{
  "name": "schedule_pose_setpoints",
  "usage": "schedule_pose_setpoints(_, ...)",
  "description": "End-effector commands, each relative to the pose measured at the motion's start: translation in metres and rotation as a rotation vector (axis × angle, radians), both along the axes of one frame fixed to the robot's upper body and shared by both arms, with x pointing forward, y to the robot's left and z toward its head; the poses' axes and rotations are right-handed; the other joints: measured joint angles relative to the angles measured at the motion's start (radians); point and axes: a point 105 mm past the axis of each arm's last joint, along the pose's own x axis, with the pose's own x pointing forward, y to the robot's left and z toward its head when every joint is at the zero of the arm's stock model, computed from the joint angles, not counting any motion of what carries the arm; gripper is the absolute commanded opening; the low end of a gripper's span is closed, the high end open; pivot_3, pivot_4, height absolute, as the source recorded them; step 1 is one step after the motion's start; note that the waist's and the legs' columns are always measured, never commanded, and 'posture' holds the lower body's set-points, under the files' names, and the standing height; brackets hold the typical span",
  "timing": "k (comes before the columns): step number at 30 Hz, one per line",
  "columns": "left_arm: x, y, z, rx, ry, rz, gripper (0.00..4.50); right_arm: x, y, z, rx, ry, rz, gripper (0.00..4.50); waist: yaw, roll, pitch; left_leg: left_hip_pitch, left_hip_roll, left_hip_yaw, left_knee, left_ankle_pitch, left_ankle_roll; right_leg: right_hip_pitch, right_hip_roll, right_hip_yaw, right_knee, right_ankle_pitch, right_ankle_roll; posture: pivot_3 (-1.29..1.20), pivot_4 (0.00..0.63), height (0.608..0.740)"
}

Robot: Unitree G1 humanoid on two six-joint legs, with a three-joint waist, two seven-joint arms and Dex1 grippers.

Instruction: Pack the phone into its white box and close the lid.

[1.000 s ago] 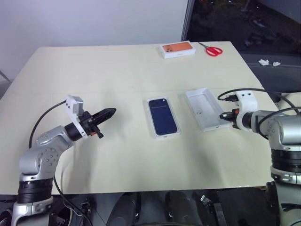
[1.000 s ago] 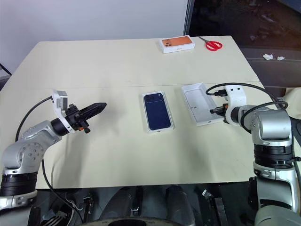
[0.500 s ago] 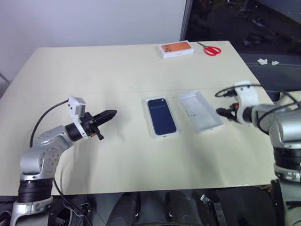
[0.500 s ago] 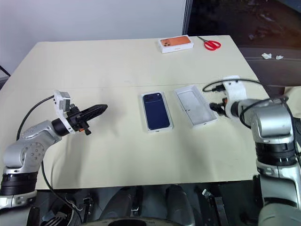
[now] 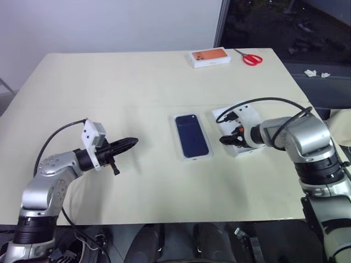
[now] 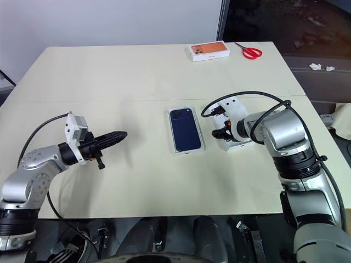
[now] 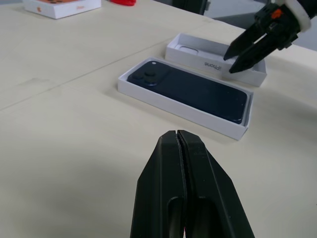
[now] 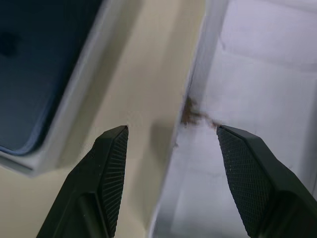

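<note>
The lid (image 5: 237, 131), right of centre beside the phone (image 5: 192, 135), sits under the right tool (image 5: 229, 137), jaws parted astride its near wall, empty; left tool (image 5: 129, 143) shut.

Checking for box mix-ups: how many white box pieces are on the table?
3: tray holding the phone, centre; upturned lid beside it, under the right gripper; orange-printed box, far edge.
</note>
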Motion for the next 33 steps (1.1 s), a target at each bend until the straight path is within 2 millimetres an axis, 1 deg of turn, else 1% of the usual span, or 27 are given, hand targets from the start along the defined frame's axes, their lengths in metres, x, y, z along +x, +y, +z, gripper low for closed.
schedule_pose_setpoints(1, -0.005, -0.003, 0.006, -0.001, -0.04, 0.002, 0.06, -0.002, -0.005, 0.011, -0.027, 0.001, -0.009, 2.96, -0.001, 0.0, 0.0, 0.0, 0.0, 0.0, 0.0, 0.0, 0.0, 0.0, 0.0, 0.0, 0.0, 0.0, 0.0, 0.0, 0.15, 0.74)
schedule_pose_setpoints(6, -0.007, -0.005, 0.0, -0.016, -0.039, 0.021, 0.06, -0.012, -0.007, 0.007, -0.041, 0.063, -0.02, 2.96, 0.0, 0.0, 0.0, 0.0, 0.0, 0.0, 0.001, 0.0, 0.0, 0.0, 0.0, 0.0, 0.0, 0.0, 0.0, 0.0, 0.15, 0.74)
schedule_pose_setpoints(11, -0.008, -0.009, -0.001, -0.033, -0.038, 0.025, 0.06, -0.016, 0.001, 0.005, -0.035, 0.06, 0.011, 2.96, 0.0, 0.0, 0.0, 0.0, 0.0, 0.0, 0.001, 0.0, 0.0, 0.0, 0.0, 0.0, 0.0, 0.0, 0.0, 0.0, 0.15, 0.74)
schedule_pose_setpoints(15, -0.009, -0.011, -0.002, -0.036, -0.038, 0.028, 0.06, -0.018, 0.0, 0.003, -0.08, 0.039, 0.01, 2.96, 0.001, 0.0, 0.0, 0.0, 0.0, 0.0, 0.001, 0.0, 0.0, 0.0, 0.0, 0.0, 0.0, 0.0, 0.0, 0.0, 0.15, 0.74)
schedule_pose_setpoints(19, -0.008, -0.012, -0.001, -0.042, -0.04, 0.032, 0.06, -0.022, 0.0, -0.004, -0.073, 0.054, 0.011, 2.96, 0.001, 0.0, 0.0, 0.0, 0.0, 0.0, 0.001, 0.0, 0.0, 0.001, 0.0, 0.0, 0.0, 0.0, 0.0, 0.0, 0.15, 0.74)
schedule_pose_setpoints(21, -0.008, -0.012, -0.001, -0.042, -0.04, 0.032, 0.06, -0.024, 0.002, -0.006, -0.069, 0.058, 0.018, 2.44, 0.0, 0.0, 0.0, 0.0, 0.0, 0.0, 0.001, 0.0, 0.0, 0.001, 0.0, 0.0, 0.0, 0.0, 0.0, 0.0, 0.15, 0.74)
schedule_pose_setpoints(22, -0.007, -0.013, -0.001, -0.044, -0.04, 0.032, 0.06, -0.025, 0.003, -0.008, -0.065, 0.063, 0.02, 2.09, 0.0, 0.0, 0.0, 0.0, 0.0, 0.0, 0.001, 0.0, 0.0, 0.001, 0.0, 0.0, 0.0, 0.0, 0.0, 0.0, 0.15, 0.74)
schedule_pose_setpoints(24, -0.007, -0.014, 0.0, -0.046, -0.04, 0.032, 0.06, -0.027, 0.003, -0.012, -0.068, 0.071, 0.023, 1.14, 0.0, 0.0, 0.0, 0.0, 0.0, 0.0, 0.001, 0.0, 0.0, 0.001, 0.0, 0.0, 0.0, 0.0, 0.0, 0.0, 0.15, 0.74)
schedule_pose_setpoints(25, -0.007, -0.014, 0.0, -0.047, -0.04, 0.032, 0.06, -0.027, 0.003, -0.013, -0.075, 0.072, 0.024, 0.55, 0.0, 0.0, 0.0, 0.0, 0.0, 0.0, 0.001, 0.0, 0.0, 0.001, 0.0, 0.0, 0.0, 0.0, 0.0, 0.0, 0.15, 0.74)
schedule_pose_setpoints(26, -0.007, -0.014, 0.0, -0.047, -0.04, 0.032, 0.06, -0.027, 0.004, -0.014, -0.073, 0.073, 0.021, 0.06, 0.0, 0.0, 0.0, 0.0, 0.0, 0.0, 0.001, 0.0, 0.0, 0.001, 0.0, 0.0, 0.0, 0.0, 0.0, 0.0, 0.15, 0.74)
schedule_pose_setpoints(31, -0.007, -0.014, 0.0, -0.047, -0.038, 0.034, 0.06, -0.025, 0.004, -0.013, -0.079, 0.06, 0.009, 0.02, -0.001, -0.001, 0.0, 0.0, 0.0, 0.0, 0.002, 0.0, 0.0, 0.001, 0.0, -0.001, 0.0, 0.0, 0.0, 0.0, 0.15, 0.74)
schedule_pose_setpoints(33, -0.006, -0.013, 0.0, -0.045, -0.039, 0.037, 0.06, -0.021, 0.003, -0.009, -0.077, 0.042, -0.011, 0.02, -0.001, -0.001, 0.0, 0.001, 0.0, 0.0, 0.002, 0.0, 0.0, 0.002, 0.0, 0.0, 0.0, 0.0, 0.0, 0.0, 0.15, 0.74)
